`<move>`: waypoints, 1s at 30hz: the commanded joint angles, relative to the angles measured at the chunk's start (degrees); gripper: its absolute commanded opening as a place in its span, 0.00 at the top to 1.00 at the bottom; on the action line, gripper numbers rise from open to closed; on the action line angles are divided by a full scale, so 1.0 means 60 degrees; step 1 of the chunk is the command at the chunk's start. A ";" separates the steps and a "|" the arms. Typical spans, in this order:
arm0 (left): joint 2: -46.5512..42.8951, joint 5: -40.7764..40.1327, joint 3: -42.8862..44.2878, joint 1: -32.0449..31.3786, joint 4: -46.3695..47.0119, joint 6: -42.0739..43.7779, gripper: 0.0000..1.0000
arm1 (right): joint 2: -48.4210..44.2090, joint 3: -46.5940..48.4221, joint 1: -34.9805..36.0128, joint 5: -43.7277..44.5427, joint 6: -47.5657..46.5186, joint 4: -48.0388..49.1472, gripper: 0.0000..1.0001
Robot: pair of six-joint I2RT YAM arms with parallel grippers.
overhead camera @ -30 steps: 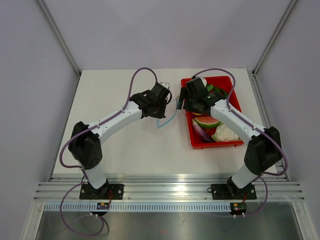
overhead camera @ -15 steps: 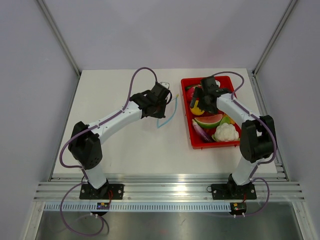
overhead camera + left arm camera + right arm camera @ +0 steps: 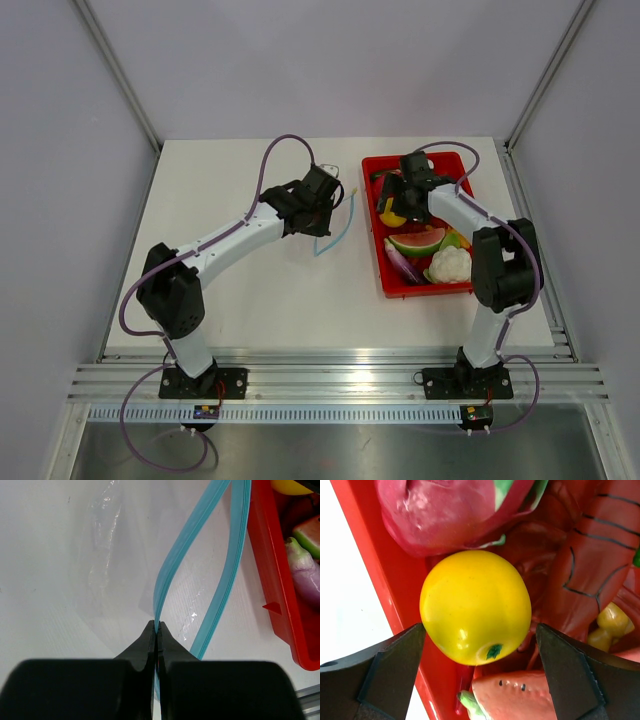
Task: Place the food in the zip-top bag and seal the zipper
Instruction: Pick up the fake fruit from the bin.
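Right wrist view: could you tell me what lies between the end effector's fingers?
The round yellow fruit, resting in the red tray, as that view shows.

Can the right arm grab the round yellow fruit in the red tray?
Probably yes: right gripper sits open astride the round yellow fruit; only the red plastic tray's wall crowds one finger.

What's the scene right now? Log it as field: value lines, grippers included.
left gripper: shut on zipper
right gripper: open, fingers either side of yellow fruit
bag: beside tray, mouth open, no food seen inside
zipper: unsealed, strips apart
tray: holds yellow fruit, watermelon, eggplant, cauliflower
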 commanded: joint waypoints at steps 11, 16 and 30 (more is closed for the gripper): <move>0.0038 -0.0060 0.0423 -0.0036 0.0105 -0.0012 1.00 | -0.0705 -0.0053 -0.0189 0.0342 -0.0229 0.0839 0.44; 0.0082 -0.0089 0.0437 -0.0036 0.0105 -0.0027 1.00 | -0.2050 -0.0768 -0.0174 0.0255 0.0049 0.0749 0.51; 0.0082 -0.0118 0.0627 -0.0036 0.0002 -0.0027 1.00 | -0.4690 -0.1123 0.1729 -0.0534 0.0796 0.0368 0.52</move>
